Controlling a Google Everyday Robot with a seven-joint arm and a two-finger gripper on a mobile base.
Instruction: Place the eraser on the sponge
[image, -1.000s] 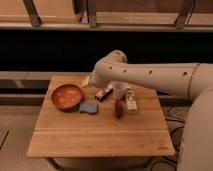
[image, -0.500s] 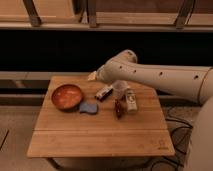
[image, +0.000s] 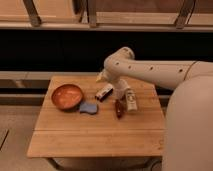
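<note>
Claw (image: 121, 96) well above the back-middle of the wooden worktop (image: 95, 136), at the end of 1 pale arm (image: 155, 72) reaching in from the right and bending down at a rounded elbow. Wide or narrow: cannot tell, with the tip lost against the clutter beneath it. Holding anything or not: cannot tell either.

Eraser (image: 104, 92), a small white-and-dark block, flat on the worktop just in front of the claw and lying at a slant. Not on the sponge. Sponge (image: 89, 107), blue, flat on the wood nearer the front edge and a little left of the eraser, near it but apart. Right beside the rim of 1 orange bowl (image: 67, 96) on the left part of the worktop; touching or not, hard to say.

Well to the right and in front of the claw, 1 small white upright object (image: 131, 99); well in front and to the right of the claw, 1 dark reddish-brown object (image: 119, 108). Kind of each not to be made out. These 2 close together.

Robot's pale body (image: 190, 130) large at the right edge, covering the worktop's right corner. Behind the worktop, a dark recess under a wooden ledge (image: 125, 22).
</note>
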